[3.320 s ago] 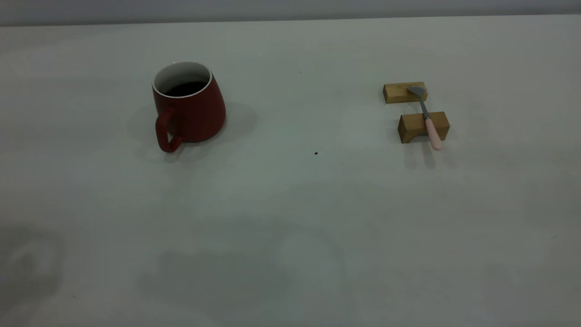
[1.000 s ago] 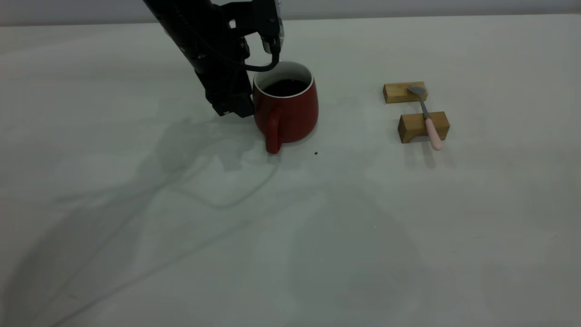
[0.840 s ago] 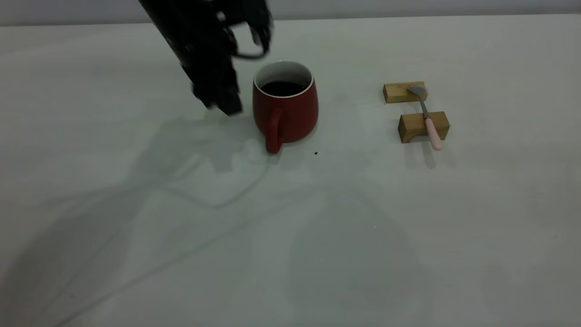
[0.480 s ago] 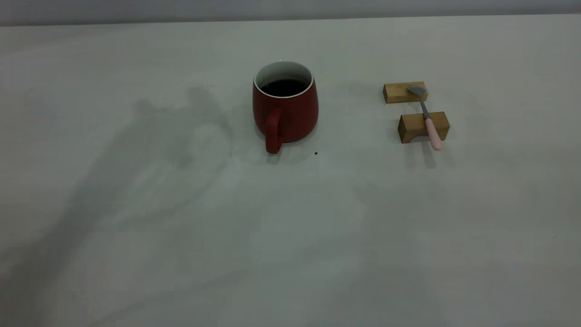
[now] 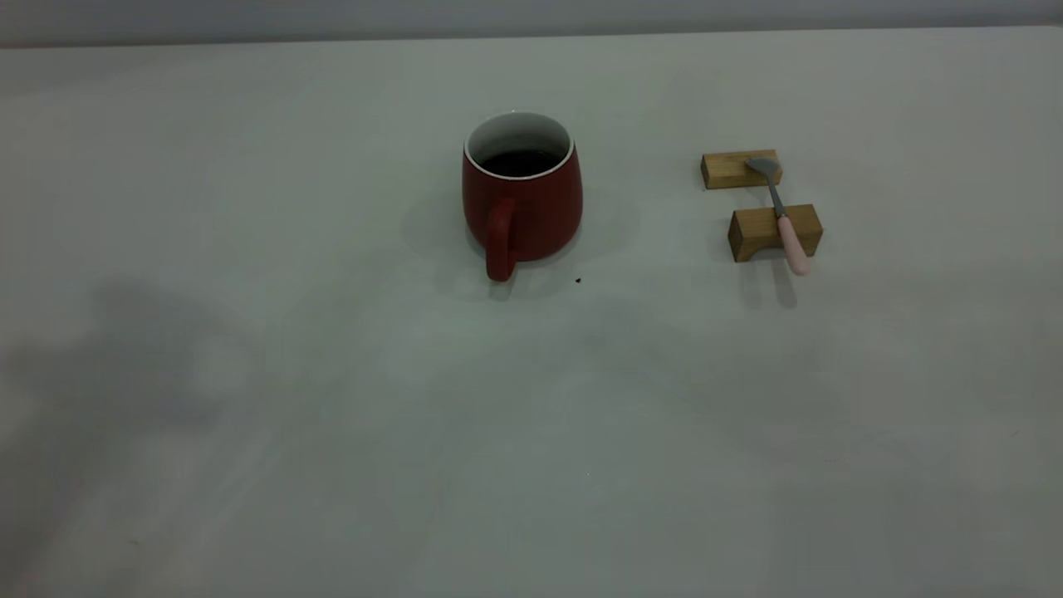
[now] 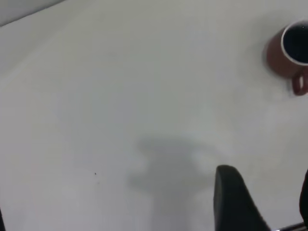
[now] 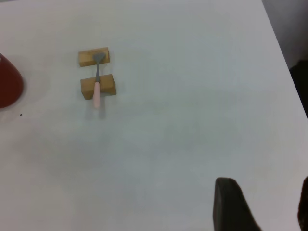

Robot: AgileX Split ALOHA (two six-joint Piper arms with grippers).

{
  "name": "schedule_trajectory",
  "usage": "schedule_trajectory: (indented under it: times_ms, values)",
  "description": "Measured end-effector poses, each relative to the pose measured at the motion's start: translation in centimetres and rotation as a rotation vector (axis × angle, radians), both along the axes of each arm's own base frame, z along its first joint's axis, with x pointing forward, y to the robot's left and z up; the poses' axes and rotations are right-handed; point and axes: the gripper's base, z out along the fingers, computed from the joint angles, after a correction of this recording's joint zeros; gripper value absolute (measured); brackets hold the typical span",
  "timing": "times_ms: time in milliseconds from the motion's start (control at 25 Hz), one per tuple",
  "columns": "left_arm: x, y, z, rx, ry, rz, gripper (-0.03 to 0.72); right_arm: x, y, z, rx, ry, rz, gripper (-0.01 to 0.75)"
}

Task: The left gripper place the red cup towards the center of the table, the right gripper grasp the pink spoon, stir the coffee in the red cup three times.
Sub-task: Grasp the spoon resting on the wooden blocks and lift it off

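Observation:
The red cup (image 5: 521,203) stands upright near the middle of the table (image 5: 332,415), handle toward the front, with dark coffee (image 5: 520,161) inside. The pink spoon (image 5: 785,220) lies across two wooden blocks to its right, handle toward the front. Neither gripper appears in the exterior view. In the left wrist view my left gripper (image 6: 266,173) hangs open and empty over bare table, far from the red cup (image 6: 288,55). In the right wrist view my right gripper (image 7: 265,182) is open and empty, well away from the pink spoon (image 7: 97,83) and the red cup (image 7: 7,82).
The spoon's bowl rests on a flat wooden block (image 5: 731,169) and its stem on an arched wooden block (image 5: 757,232). A small dark speck (image 5: 578,281) lies just right of the cup's handle. The table's right edge (image 7: 284,53) shows in the right wrist view.
The cup went from the left side to the centre. My left gripper withdrew leftward from it out of the exterior view; its shadow slid left. The spoon has not moved.

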Motion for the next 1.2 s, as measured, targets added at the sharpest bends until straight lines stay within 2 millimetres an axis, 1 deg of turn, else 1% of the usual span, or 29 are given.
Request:
schedule_trajectory:
  times_ms: [120,160,280,360,480,600,680,800,920,1200]
  values:
    - [-3.6,1.0,-0.6,-0.035,-0.002,0.033,0.407,0.0,0.0,0.0,0.000,0.000,0.000,0.379]
    - [-4.8,1.4,-1.3,-0.042,0.010,0.043,0.407,0.0,0.0,0.0,0.000,0.000,0.000,0.379]
    - [-7.9,2.3,-4.2,-0.048,0.062,0.083,0.407,0.0,0.0,0.0,0.000,0.000,0.000,0.379]
    - [-9.7,2.9,-6.7,-0.036,0.110,0.093,0.407,0.0,0.0,0.0,0.000,0.000,0.000,0.379]
    - [-12.4,3.7,-9.7,-0.025,0.151,0.097,0.407,0.0,0.0,0.0,0.000,0.000,0.000,0.379]
    - [-14.7,4.2,-12.4,-0.035,0.177,0.090,0.407,0.0,0.0,0.0,0.000,0.000,0.000,0.379]
    - [-15.9,4.3,-14.3,-0.049,0.184,0.060,0.407,0.0,0.0,0.0,0.000,0.000,0.000,0.379]
    - [-17.3,4.5,-16.2,-0.057,0.178,0.003,0.407,0.0,0.0,0.0,0.000,0.000,0.000,0.379]
    - [-18.5,4.6,-17.1,-0.082,0.157,-0.021,0.407,0.0,0.0,0.0,0.000,0.000,0.000,0.380]
    - [-21.0,5.3,-16.4,-0.145,-0.035,-0.029,0.407,0.0,0.0,0.0,0.000,0.000,0.000,0.380]
